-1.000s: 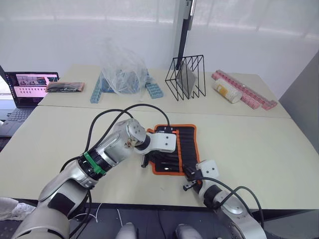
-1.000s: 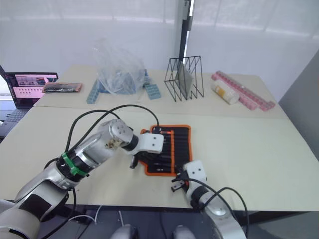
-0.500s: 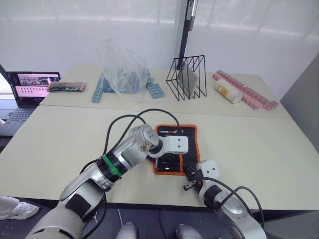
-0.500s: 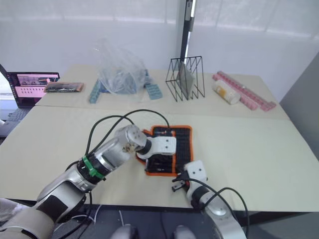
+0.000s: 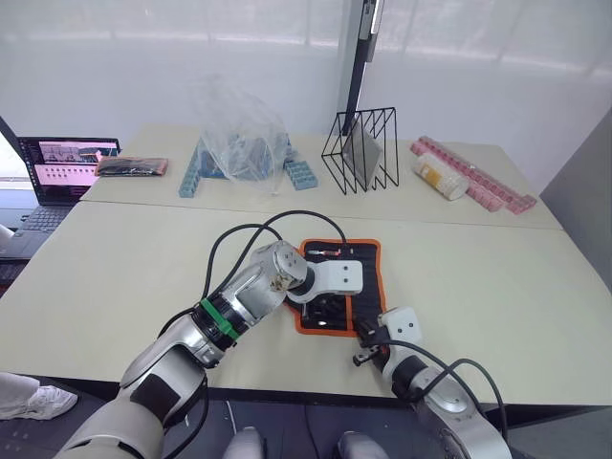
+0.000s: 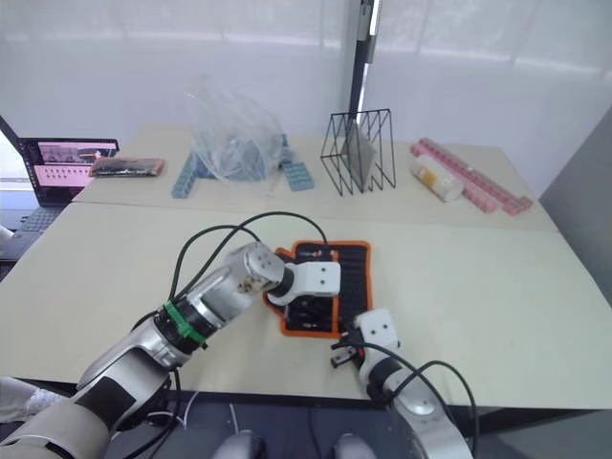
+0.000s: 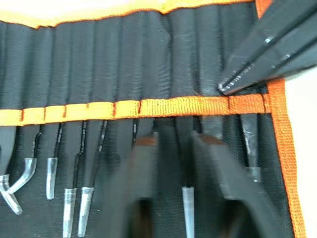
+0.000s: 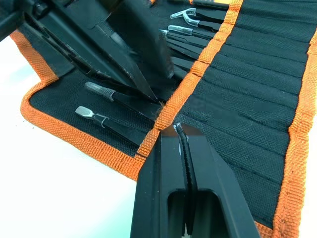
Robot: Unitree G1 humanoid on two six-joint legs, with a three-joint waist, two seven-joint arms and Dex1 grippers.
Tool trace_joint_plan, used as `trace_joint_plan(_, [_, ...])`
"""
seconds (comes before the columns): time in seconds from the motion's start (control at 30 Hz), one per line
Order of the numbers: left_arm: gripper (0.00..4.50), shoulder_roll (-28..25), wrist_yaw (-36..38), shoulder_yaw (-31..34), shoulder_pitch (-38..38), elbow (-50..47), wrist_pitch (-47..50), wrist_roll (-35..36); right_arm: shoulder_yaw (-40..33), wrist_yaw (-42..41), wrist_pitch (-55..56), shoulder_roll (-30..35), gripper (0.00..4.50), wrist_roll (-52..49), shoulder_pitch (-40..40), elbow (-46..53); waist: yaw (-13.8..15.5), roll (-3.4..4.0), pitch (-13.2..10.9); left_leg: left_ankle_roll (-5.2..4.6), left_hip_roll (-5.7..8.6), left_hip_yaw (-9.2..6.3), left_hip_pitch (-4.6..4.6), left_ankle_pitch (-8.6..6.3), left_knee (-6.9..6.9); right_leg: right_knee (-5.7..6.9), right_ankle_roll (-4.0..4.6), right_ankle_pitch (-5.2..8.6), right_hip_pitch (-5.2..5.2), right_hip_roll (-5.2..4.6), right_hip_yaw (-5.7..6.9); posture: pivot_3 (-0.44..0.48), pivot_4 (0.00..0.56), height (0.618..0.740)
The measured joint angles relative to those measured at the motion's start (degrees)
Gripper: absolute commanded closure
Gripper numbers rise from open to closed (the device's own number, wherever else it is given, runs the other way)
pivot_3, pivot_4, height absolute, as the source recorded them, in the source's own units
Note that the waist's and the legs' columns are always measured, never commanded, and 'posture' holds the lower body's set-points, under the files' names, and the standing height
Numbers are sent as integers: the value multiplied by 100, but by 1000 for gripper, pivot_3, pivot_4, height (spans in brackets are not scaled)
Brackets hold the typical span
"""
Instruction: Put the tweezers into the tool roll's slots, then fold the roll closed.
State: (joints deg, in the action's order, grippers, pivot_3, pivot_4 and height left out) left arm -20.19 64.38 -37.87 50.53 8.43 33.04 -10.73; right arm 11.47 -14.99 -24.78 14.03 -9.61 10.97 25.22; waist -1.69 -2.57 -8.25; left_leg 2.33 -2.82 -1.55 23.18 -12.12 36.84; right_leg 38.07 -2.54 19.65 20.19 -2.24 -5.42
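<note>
The tool roll (image 5: 342,287) lies opened flat on the worktop (image 5: 497,277), near the front edge, orange binding all round. The left gripper (image 7: 173,148) is right down over the roll's inner face, fingers spread apart, released, with a capped tool between them; they are just below the orange band that runs across the slots (image 7: 99,74). Several tweezers (image 7: 74,198) are tucked in along that row, their capped tips poking out below the band. The right gripper (image 8: 181,131) sits at the roll's near right corner, clenched tight, its fingertips pressed together and just at the orange band, close by the left gripper's fingers (image 8: 138,64). Two more capped tools lie in the pockets beside it. Back on the far side of the worktop, well apart: a wire rack (image 5: 360,148), a clear plastic bag (image 5: 239,129), a pink strip of blocks (image 5: 473,182), and a laptop (image 5: 62,163) off to the left.
</note>
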Motion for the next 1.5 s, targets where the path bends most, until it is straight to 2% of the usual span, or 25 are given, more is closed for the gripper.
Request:
trace_joint_plan(0.2, [118,-704,248,448,-101,-965,343,224,19,-54,3,4,4500,-2,-23,0,-51,9,-2,0,-2,-2,3,0,-4,1,7,-3,5,2,1,0,150,705])
trace_joint_plan(0.23, [18,-880,279,595,-114,-1149,449,286,18,-70,3,10,4500,-2,-26,0,-60,10,-2,0,-2,-2,3,0,-5,1,8,-3,5,2,2,0,150,705])
trace_joint_plan(0.43, [18,-1735,321,1553,-860,-1929,1062,812,16,-131,2,55,4500,-3,-55,-6,-76,20,-7,-1,-4,-4,2,-1,-8,2,9,-3,6,1,4,0,150,705])
trace_joint_plan(0.57, [18,-2097,135,2217,-1529,-2159,1144,1121,0,-169,1,111,4500,-3,-72,-13,-68,17,-7,-1,-4,-4,2,-1,-8,1,17,-7,6,-2,4,0,150,705])
trace_joint_plan(0.77, [18,-1997,-403,3515,-2622,-2503,882,1787,-5,-246,-1,152,4500,-5,-120,-42,-73,15,-7,0,-6,-3,0,-1,-8,2,22,-10,6,-6,5,0,150,705])
trace_joint_plan(0.87, [18,-1776,-819,4468,-3516,-2620,492,2094,-56,-316,-1,242,4500,-15,-104,-3,-85,16,-7,0,-8,-2,-1,-2,-13,2,24,-11,9,-12,5,0,150,705])
trace_joint_plan(1.0, [18,-1738,-1068,5425,-4376,-2654,206,2473,-193,-395,-22,448,4500,-24,51,190,-1,19,-14,0,-3,-8,7,-3,-13,0,24,-11,10,-32,15,0,150,705])
trace_joint_plan(1.1, [18,-1740,-1155,5905,-4738,-2643,73,2712,-344,-513,-127,575,4500,-146,207,433,80,21,-21,0,-1,-3,10,-3,-13,-3,24,-11,10,-36,13,0,150,705])
trace_joint_plan(1.27, [0,-1789,-1128,6359,-5158,-2617,-73,3138,-664,-741,-328,726,2971,-491,422,809,79,30,-47,0,-2,-1,21,-3,-13,0,25,-11,26,-34,10,0,150,705])
trace_joint_plan(1.5, [0,-1847,-1019,6739,-5856,-2498,-419,3483,-1856,-927,-143,743,544,-1189,201,764,27,54,-66,0,-2,4,23,-3,-13,1,26,-12,33,-28,7,0,150,705])
